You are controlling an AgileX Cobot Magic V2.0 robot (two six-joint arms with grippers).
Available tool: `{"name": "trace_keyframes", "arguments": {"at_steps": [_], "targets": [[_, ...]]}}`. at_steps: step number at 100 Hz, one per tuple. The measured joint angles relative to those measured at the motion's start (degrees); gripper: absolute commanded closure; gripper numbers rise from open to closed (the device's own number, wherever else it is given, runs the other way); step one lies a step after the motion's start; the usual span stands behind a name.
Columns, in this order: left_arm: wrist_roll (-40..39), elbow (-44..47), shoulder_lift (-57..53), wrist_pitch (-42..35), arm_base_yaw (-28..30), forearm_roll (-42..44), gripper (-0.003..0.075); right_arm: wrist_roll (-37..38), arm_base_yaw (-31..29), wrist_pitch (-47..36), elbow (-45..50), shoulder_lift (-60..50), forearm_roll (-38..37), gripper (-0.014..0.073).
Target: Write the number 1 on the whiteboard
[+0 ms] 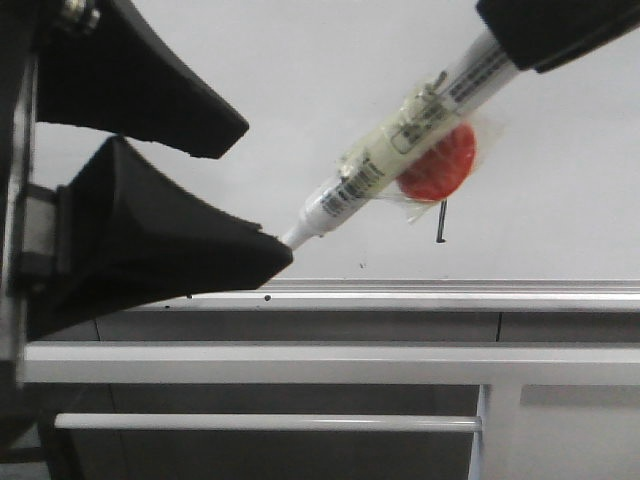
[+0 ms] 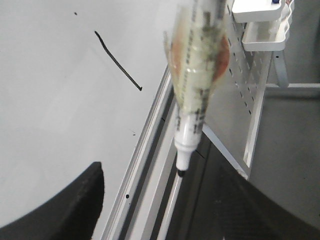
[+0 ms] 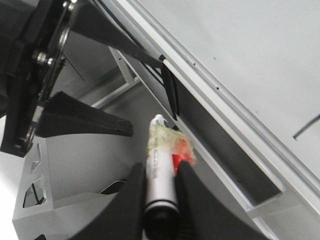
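Left gripper, nearest: black fingers spread, nothing between them. Marker, pinched at its rear by the right gripper, slants down with its tip just off the lower left finger's point. Behind, the whiteboard carries the number 1, beyond the marker barrel, above the rail.

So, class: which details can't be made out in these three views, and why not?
- Front view: most of the number 1 is hidden behind the marker and its red disc.
- Right wrist view: the number 1 is cut off by the edge.
- Marker label print: blurred in the left wrist view.
- Whiteboard specks: too small to identify.
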Motion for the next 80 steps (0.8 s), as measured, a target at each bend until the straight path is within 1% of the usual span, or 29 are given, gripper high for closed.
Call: {"name": "trace_keyframes", "arguments": {"at_steps": [8, 53, 74, 80], "targets": [[-0.1, -0.1, 0.0, 0.1, 0.0, 0.1, 0.0323, 0.0, 0.3, -0.9, -0.1, 0.9, 0.1, 0.0637], [-1.4, -0.1, 0.0, 0.2, 0.0, 0.6, 0.0323, 0.0, 0.4, -3.6, -1.2, 2.0, 2.7, 0.0637], [-1.6, -0.1, 0.0, 0.2, 0.0, 1.1, 0.0323, 0.0, 3.0, -4.8, -1.2, 2.0, 2.9, 0.0637], [-1.9, -0.1, 0.0, 0.2, 0.0, 1.1, 0.0335, 0.0, 3.3, -4.9, -1.2, 2.2, 3.0, 0.0637]]}}
